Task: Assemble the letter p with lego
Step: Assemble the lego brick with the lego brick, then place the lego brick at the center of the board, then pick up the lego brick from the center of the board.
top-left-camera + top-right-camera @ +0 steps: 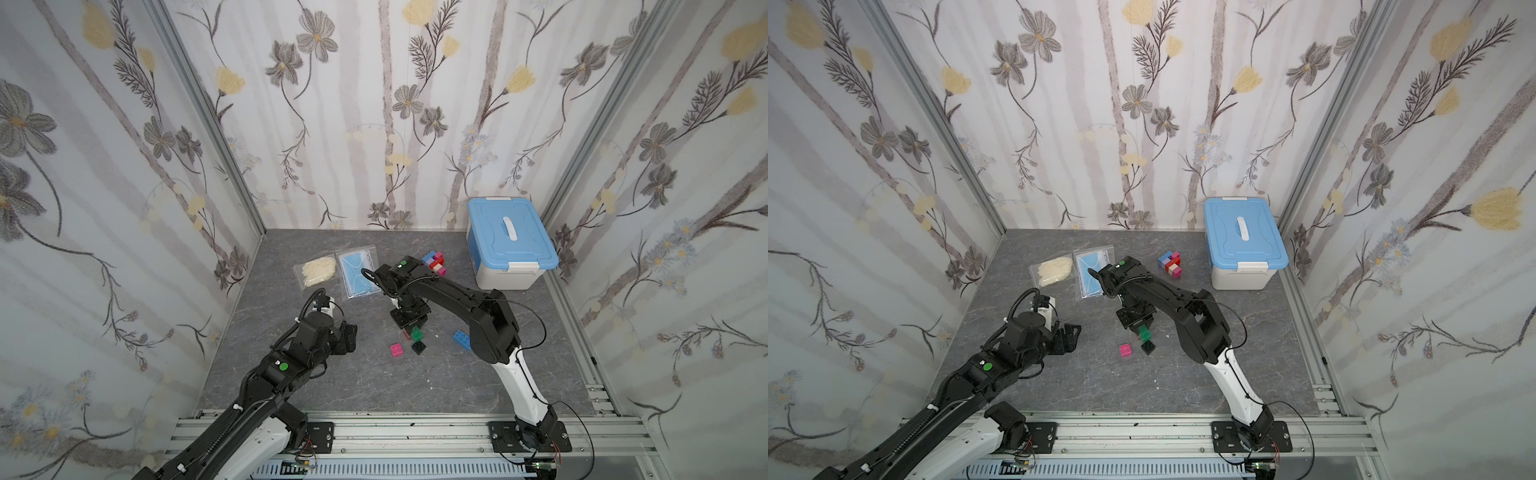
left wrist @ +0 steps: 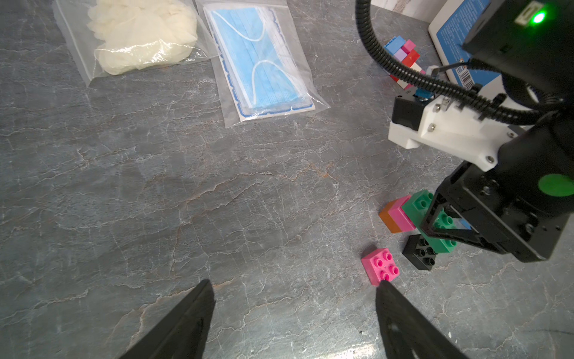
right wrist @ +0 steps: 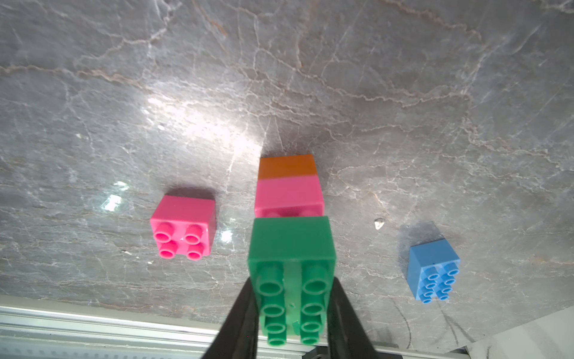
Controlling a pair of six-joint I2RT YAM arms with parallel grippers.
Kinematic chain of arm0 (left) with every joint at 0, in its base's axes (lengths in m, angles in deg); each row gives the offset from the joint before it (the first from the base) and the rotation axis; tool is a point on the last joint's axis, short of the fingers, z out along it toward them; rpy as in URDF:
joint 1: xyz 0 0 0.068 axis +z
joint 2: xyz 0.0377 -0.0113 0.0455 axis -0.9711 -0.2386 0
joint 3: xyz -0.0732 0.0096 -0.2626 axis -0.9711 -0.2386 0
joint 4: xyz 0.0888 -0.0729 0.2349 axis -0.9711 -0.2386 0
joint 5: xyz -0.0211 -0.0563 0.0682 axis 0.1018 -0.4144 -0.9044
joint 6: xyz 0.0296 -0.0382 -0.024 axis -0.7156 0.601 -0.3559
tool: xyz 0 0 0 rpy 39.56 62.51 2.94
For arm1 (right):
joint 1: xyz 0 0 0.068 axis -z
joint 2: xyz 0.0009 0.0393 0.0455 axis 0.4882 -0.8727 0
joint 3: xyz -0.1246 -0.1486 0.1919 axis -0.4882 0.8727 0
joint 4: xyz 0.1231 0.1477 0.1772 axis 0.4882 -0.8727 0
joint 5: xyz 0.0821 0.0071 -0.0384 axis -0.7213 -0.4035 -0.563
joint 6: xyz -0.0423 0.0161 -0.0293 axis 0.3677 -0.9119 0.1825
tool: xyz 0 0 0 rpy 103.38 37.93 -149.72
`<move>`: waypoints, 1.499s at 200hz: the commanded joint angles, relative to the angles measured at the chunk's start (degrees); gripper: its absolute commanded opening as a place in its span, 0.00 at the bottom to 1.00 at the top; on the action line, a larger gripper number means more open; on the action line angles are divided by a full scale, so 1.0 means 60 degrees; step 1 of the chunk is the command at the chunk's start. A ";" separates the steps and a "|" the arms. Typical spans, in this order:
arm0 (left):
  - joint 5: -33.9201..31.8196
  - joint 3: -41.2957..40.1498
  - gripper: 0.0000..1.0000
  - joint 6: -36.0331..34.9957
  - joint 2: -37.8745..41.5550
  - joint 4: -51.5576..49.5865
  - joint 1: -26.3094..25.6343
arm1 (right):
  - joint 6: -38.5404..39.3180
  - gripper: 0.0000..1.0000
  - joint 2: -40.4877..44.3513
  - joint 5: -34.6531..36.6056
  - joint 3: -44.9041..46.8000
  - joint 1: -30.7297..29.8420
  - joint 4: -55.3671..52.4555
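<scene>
Clenched in the right gripper (image 3: pixel 292 281), the long green brick (image 3: pixel 292 239), pinched across its two long sides, studs up. Held about mid-tabletop (image 1: pixel 332 386), long axis running from the front edge toward the back edge. Just past its far end, an orange brick (image 3: pixel 287 166) joined to a pink brick (image 3: pixel 289 194); touching the green or not, hard to say. Under its near end, a black brick (image 2: pixel 417 255); resting on it or clear of it, cannot tell. Toward the left edge, a loose pink square (image 3: pixel 183 225), studs up; toward the right edge, a blue brick (image 3: pixel 433 270), long axis aslant to the edges. Spread wide and grasping nothing, the left gripper (image 2: pixel 293 284), above bare tabletop left of that loose pink square. Near the back right corner, beside the white box (image 1: pixel 505 278), a cluster of joined bricks (image 1: pixel 434 262)
</scene>
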 commanded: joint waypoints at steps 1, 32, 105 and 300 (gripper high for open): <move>-0.0052 -0.0022 0.84 -0.0017 0.0067 0.0222 0.0021 | -0.0452 0.12 0.0303 0.0351 0.0165 -0.0010 0.0327; -0.0024 -0.0010 0.84 -0.0033 0.0056 0.0259 0.0028 | -0.0602 0.12 0.0475 0.0304 0.0387 -0.0067 0.0584; -0.0015 0.0006 0.84 -0.0074 0.0005 0.0253 0.0021 | -0.0500 0.12 0.1704 0.0459 0.3074 0.0752 0.2213; 0.0034 0.0142 0.84 -0.0105 -0.0291 0.0251 0.0021 | -0.1459 0.44 0.2918 0.0829 0.6226 0.1147 0.5424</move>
